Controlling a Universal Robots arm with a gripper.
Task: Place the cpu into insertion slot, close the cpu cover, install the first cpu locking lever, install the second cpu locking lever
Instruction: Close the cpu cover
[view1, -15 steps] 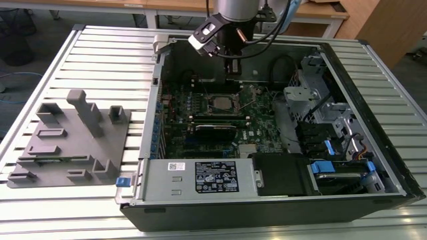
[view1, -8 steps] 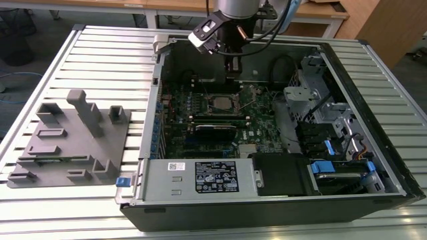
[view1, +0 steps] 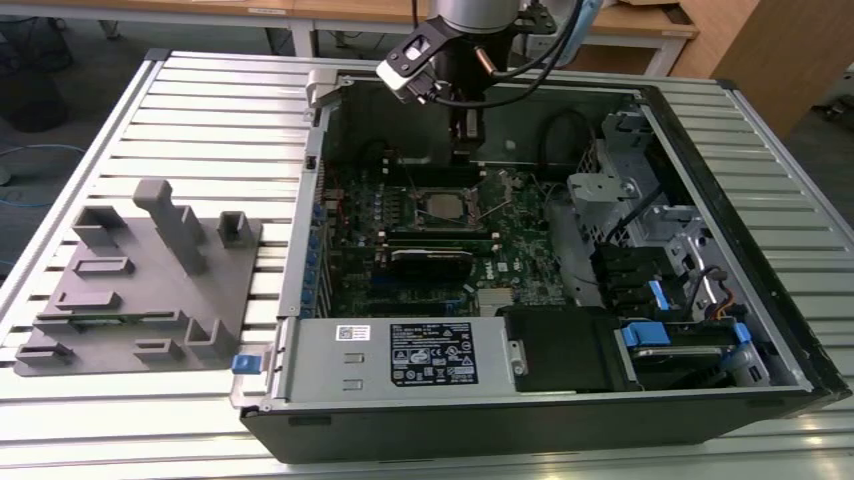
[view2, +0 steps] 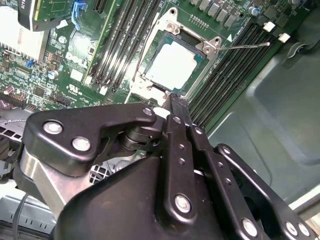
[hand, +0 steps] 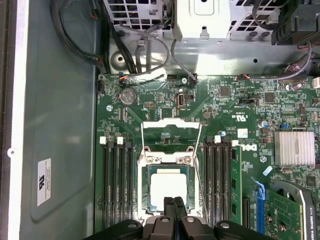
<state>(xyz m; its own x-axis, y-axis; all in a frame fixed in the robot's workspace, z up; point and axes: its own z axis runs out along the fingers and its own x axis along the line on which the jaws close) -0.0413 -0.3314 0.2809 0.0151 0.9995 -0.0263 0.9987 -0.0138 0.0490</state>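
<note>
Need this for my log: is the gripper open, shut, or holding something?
Gripper: shut, with nothing visibly held.

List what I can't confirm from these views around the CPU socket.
1. First wrist view: the near edge of the cpu cover is hidden behind the gripper.
2. Second wrist view: the gripper's own body hides whether its tip touches the cpu cover.
3. Exterior view: the cpu is too small to judge its seating.
</note>
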